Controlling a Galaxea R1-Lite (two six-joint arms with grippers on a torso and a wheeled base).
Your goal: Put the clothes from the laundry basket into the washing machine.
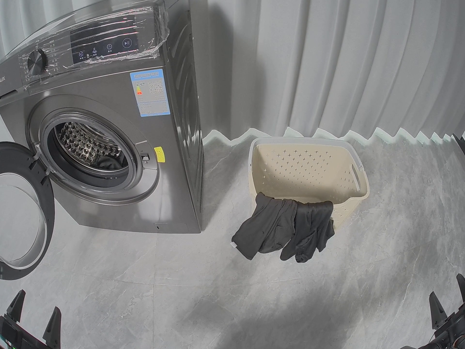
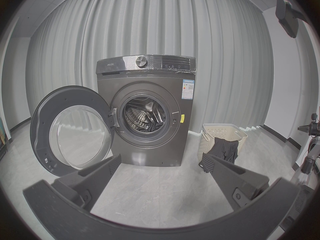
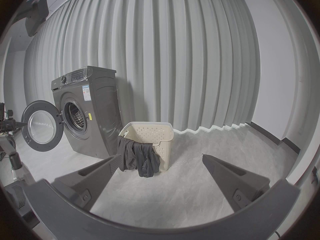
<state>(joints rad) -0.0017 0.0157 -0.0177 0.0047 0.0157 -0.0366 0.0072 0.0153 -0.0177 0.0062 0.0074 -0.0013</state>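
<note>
- Dark clothes (image 1: 286, 226) drape over the laundry basket (image 1: 310, 170) at its front rim.
- Washing machine (image 1: 121, 122) stands beside it, door (image 2: 71, 130) swung open.
- Left gripper (image 2: 160, 159), right gripper (image 3: 160, 157): fingers spread, empty.

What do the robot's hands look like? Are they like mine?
Not much like yours. The left hand and the right hand look alike. Each is dark grey, with just two wedge-shaped fingers that narrow to points. Each finger has a small round hole near its base, each tip has a ribbed pad, and both fingers sit on a curved dark bar.
</note>
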